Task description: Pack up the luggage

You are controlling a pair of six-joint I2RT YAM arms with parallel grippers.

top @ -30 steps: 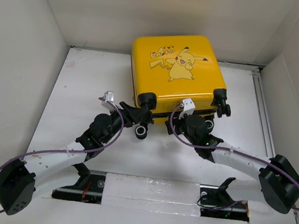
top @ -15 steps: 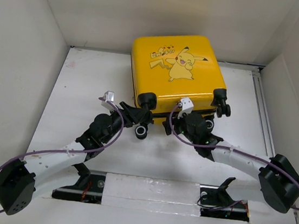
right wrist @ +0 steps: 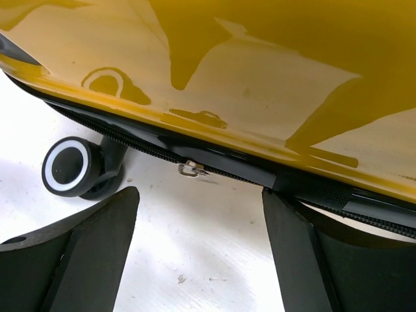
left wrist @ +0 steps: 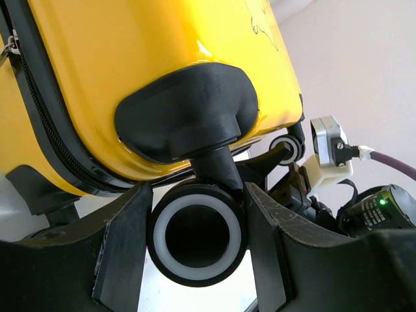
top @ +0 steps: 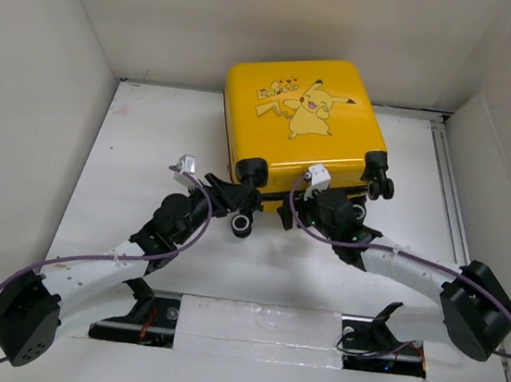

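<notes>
The luggage [top: 298, 112] lies closed at the far middle of the surface [top: 150, 141], its wheels turned to the near side. The left gripper [left wrist: 196, 195] has its jaws part-closed on a wheel [left wrist: 197, 235]. The right gripper [right wrist: 200, 195] is held with jaws spread wide and empty before the zipper pull [right wrist: 190, 169]. The stiff, glossy shell is judged slippery, so wheels and pull are likely the better holds.

The small bright-yellow hard-shell suitcase [top: 301, 122] carried a Pikachu cartoon print [top: 311, 105] in yellow with dark outlines. Its ribbed zipper trim [right wrist: 130, 140] was black. Its small black plastic wheel [left wrist: 197, 234] had a white ring round a dark hub. The flat table top [top: 140, 140] was white. The left arm [top: 94, 292] and right arm [top: 409, 270] were white with black joints, and each trailed a purple cable [top: 79, 258]. A tiny green light [left wrist: 380, 201] glowed on black housing.
</notes>
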